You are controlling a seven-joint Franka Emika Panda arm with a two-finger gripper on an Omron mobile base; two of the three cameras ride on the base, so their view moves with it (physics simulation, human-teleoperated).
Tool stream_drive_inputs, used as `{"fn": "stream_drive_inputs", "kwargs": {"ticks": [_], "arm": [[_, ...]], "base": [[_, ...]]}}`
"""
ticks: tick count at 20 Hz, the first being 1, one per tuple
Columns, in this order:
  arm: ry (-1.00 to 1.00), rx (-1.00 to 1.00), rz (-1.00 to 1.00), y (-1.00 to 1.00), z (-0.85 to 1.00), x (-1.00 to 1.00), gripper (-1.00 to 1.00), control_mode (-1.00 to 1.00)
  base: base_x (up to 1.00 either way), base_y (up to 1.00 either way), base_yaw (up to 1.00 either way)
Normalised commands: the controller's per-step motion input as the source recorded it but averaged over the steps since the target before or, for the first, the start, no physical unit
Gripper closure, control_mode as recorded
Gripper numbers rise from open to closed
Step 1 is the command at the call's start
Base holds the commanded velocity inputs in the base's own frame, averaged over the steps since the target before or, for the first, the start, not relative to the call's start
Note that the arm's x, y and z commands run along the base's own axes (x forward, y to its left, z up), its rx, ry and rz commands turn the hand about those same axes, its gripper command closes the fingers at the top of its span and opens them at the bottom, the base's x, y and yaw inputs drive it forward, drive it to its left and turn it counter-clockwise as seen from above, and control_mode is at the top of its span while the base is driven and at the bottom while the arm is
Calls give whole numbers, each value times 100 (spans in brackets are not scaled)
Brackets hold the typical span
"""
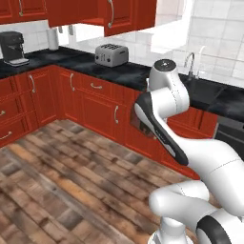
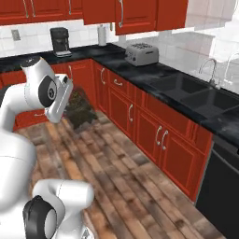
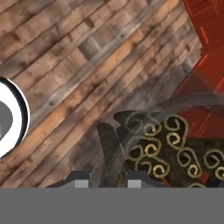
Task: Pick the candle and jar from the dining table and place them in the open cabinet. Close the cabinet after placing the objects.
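Note:
My gripper (image 3: 108, 182) is shut on the jar (image 3: 168, 151), clear glass with dark olive-brown contents patterned in gold swirls. It hangs over the wooden floor. In the right base view the jar (image 2: 80, 109) shows as a dark mass beside the white hand, in front of the red base cabinets. The left base view gives a dark sliver of the jar (image 1: 142, 127) behind the forearm. High on the wall is the red cabinet (image 1: 121, 16) with panelled doors and curved silver handles; its door (image 2: 135, 14) juts forward. The candle and the dining table are out of view.
A black marble counter (image 2: 116, 63) over red base cabinets (image 2: 154, 130) carries a silver toaster (image 2: 141, 53), a coffee machine (image 2: 59, 41) and a paper roll (image 2: 102, 35). A sink (image 2: 196, 95) with a faucet (image 1: 190, 64) lies to the right, and a dark dishwasher front (image 2: 224, 186) beyond it. Open wood floor (image 1: 62, 181) lies ahead.

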Motion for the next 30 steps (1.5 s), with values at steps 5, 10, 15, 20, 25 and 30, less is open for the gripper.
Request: {"fn": "stream_drive_inputs", "kwargs": {"ticks": [5,10,15,20,25,30], "arm": [[0,0,0,0,0,0,100,100],[0,0,0,0,0,0,100,100],[0,0,0,0,0,0,100,100],[0,0,0,0,0,0,100,100],[0,0,0,0,0,0,100,100],[0,0,0,0,0,0,100,100]], "base": [[86,83,-34],[80,88,-33],[76,92,-30],[78,89,-30],[80,85,-29],[79,75,-29]]}}
